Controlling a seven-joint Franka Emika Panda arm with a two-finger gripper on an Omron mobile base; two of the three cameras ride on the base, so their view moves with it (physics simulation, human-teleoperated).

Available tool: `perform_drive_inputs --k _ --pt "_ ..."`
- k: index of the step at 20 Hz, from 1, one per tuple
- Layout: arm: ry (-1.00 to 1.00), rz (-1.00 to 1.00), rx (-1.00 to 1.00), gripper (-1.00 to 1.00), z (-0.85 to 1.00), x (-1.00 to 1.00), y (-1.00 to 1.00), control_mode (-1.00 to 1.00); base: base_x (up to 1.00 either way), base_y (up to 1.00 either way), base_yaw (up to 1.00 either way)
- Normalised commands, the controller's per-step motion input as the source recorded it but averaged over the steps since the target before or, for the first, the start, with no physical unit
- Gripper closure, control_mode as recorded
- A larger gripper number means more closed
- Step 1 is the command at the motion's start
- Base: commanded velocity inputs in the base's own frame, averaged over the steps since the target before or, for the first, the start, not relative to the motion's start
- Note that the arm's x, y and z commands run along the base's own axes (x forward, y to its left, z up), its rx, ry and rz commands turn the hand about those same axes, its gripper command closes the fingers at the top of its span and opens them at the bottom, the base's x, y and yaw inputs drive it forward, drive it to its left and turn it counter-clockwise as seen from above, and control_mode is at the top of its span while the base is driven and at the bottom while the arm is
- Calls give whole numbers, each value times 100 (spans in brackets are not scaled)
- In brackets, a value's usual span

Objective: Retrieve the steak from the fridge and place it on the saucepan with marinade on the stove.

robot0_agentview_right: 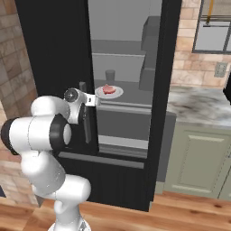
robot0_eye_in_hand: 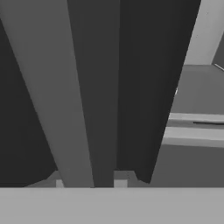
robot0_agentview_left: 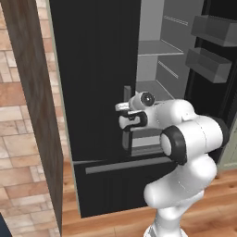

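The tall black fridge (robot0_agentview_left: 92, 69) stands with its right door swung open and its left door closed. On a grey inner shelf, the pink-red steak (robot0_agentview_right: 108, 89) lies on a round white plate (robot0_agentview_right: 118, 94). My gripper (robot0_eye_in_hand: 89, 183) is at the closed left door's grey bar handle (robot0_eye_in_hand: 94, 109), and the bar runs between its two fingertips, which touch its sides. From the base views the gripper (robot0_agentview_left: 126, 106) (robot0_agentview_right: 85, 101) sits at mid-height on that handle (robot0_agentview_left: 127, 91). The saucepan and the stove are out of view.
The open right door carries grey bins (robot0_agentview_left: 208, 65). A grey cup (robot0_agentview_right: 109, 74) stands behind the plate. A marble counter (robot0_agentview_right: 198, 106) over green cabinets (robot0_agentview_right: 198, 158) lies right of the fridge. A wooden side panel (robot0_agentview_left: 32, 92) stands to its left.
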Motion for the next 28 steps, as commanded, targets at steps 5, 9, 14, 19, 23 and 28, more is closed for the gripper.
perform_drive_inputs --k 5,9,14,19,23,28 --pt "7 0 1 100 0 -80 24 -100 0 0 0" --pt "0 0 3 100 0 -64 38 -100 0 0 0" --pt "0 0 5 100 0 -59 45 -100 0 0 0" --pt "0 0 8 100 0 -57 52 -100 0 0 0" --pt "0 0 16 100 0 -53 46 -100 0 0 0" --pt "3 3 9 100 0 -36 52 -100 0 0 0"
